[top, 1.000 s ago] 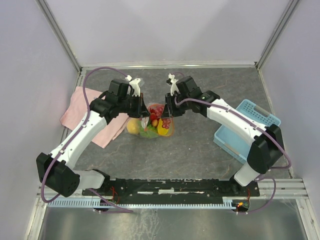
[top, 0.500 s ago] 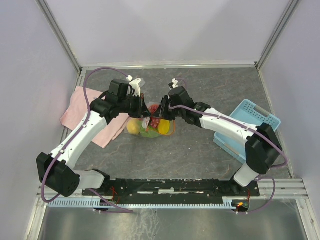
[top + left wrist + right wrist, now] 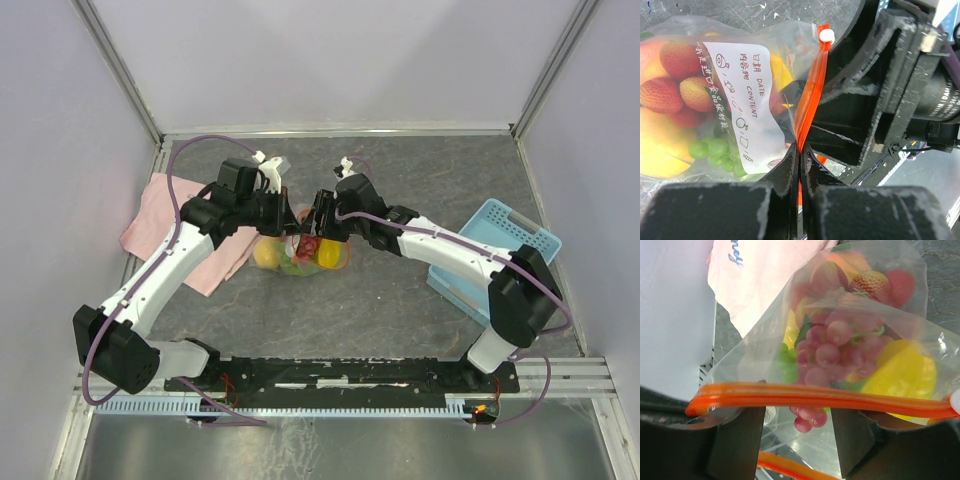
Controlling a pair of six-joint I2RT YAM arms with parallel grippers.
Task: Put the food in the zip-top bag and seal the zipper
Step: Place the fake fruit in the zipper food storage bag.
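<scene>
The clear zip-top bag (image 3: 300, 258) lies mid-table, holding the food: red grapes (image 3: 832, 347), a yellow fruit (image 3: 905, 375), green grapes (image 3: 715, 150) and orange-red round pieces (image 3: 670, 80). Its white label (image 3: 742, 100) faces the left wrist camera. My left gripper (image 3: 293, 228) (image 3: 800, 150) is shut on the orange-red zipper (image 3: 812, 85) near one end. My right gripper (image 3: 316, 226) (image 3: 797, 435) is open right beside the left one. The zipper strip (image 3: 815, 394) runs across both its spread fingers (image 3: 735, 440). A second orange strip (image 3: 790, 465) shows lower down.
A pink cloth (image 3: 170, 215) lies left of the bag under my left arm. A light-blue basket (image 3: 495, 250) stands at the right. Metal frame rails and white walls enclose the grey table.
My right gripper has moved left along the bag's mouth until it is close against the left gripper. The left gripper and the bag have stayed put.
</scene>
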